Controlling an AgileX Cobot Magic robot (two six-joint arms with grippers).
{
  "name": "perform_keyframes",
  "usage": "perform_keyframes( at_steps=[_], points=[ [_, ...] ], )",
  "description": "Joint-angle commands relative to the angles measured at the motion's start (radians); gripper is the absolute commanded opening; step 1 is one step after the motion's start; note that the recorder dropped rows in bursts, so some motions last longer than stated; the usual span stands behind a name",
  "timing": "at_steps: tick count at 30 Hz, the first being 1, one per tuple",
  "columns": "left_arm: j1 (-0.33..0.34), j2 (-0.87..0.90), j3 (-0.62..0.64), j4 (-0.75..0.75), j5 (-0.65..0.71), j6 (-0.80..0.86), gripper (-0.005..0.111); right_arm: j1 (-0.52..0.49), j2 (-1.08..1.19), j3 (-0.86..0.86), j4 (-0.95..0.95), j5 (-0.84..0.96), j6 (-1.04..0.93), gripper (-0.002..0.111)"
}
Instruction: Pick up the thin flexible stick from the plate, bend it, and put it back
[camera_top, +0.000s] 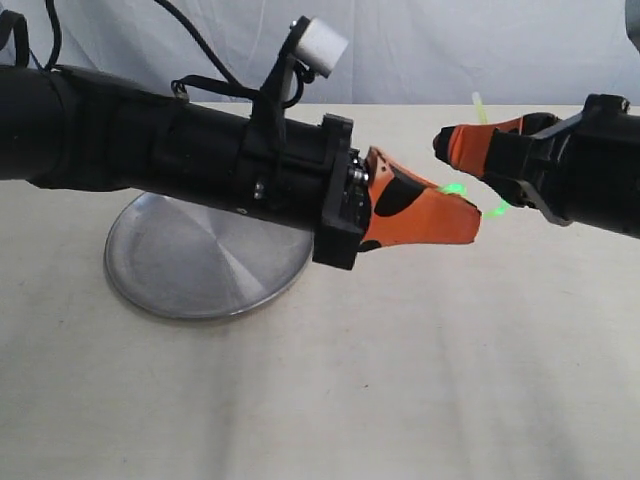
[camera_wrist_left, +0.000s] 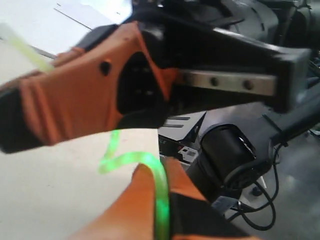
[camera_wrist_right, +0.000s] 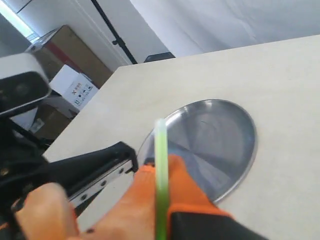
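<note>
The thin flexible stick glows bright green and is bent in the air between my two orange-fingered grippers, above the table to the right of the plate. Its pale end pokes up behind the right gripper. My left gripper is shut on one end. In the left wrist view the stick runs between the closed fingers and kinks just past them. My right gripper is shut on the other part. In the right wrist view the stick is pinched between its fingers, with the plate beyond.
The steel plate holds nothing and lies partly under the left arm. The beige table spreads around it. A white cloth backdrop hangs behind. Boxes stand off the table's side.
</note>
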Motion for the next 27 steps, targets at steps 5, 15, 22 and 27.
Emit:
perform_keyframes(
  at_steps=[5,15,22,27],
  points=[
    [-0.049,-0.016,-0.003,-0.024,0.029,0.024,0.0,-0.001,0.009,0.002,0.0,0.073,-0.006,-0.001],
    [-0.049,-0.016,-0.003,-0.024,-0.011,0.024,0.0,-0.001,0.009,0.002,0.0,0.151,0.003,-0.001],
    [-0.049,-0.016,-0.003,-0.024,-0.022,0.024,0.0,-0.001,0.009,0.002,0.0,0.185,0.003,-0.001],
    [-0.049,-0.016,-0.003,-0.024,-0.034,0.024,0.0,-0.001,0.009,0.002,0.0,0.208,0.003,-0.001]
  ],
)
